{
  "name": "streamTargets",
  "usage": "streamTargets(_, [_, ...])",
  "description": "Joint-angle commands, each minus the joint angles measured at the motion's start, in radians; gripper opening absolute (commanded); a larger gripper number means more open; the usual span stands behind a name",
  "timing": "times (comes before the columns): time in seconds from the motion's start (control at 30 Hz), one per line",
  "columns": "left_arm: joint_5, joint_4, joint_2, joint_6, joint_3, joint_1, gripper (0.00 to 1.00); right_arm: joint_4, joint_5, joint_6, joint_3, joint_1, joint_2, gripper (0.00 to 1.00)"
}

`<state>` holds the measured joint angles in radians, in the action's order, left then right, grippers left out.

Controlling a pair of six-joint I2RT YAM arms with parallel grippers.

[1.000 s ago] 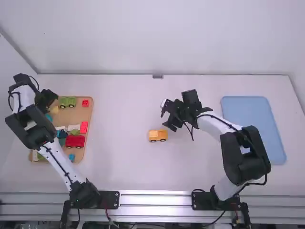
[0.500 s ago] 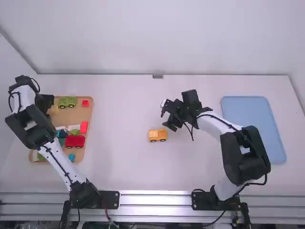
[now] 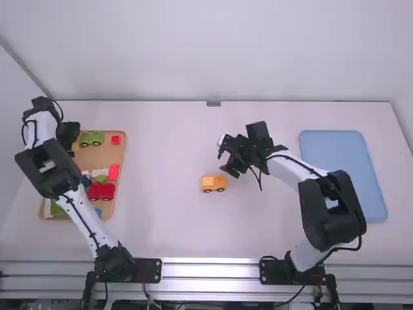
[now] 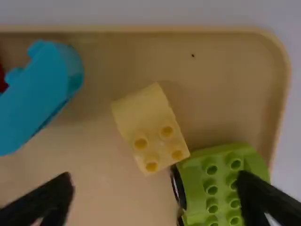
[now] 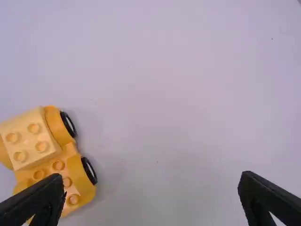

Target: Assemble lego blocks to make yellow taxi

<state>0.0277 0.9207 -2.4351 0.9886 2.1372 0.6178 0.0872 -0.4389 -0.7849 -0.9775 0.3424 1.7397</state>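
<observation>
Hovering over tray [image 3: 102, 155] — left fingers [image 3: 69, 134] apart; right fingers [image 3: 233, 170] apart — near yellow car [image 3: 213, 185].

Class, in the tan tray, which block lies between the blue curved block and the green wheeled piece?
A pale yellow block with four studs; the left wrist view shows it.
</observation>
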Motion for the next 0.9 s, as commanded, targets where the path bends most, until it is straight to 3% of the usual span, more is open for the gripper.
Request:
streamTargets(0.0, [0.034, 0.006, -0.019, 0.007, -0.005, -0.01, 0.99, 0.004, -0.008, 0.003, -0.022, 0.005, -0.021, 0.98])
streamTargets(0.87, [0.062, -0.082, -0.021, 0.018, -0.056, -0.005, 0.97, 0.026, -0.008, 0.003, -0.021, 0.005, -0.021, 0.99])
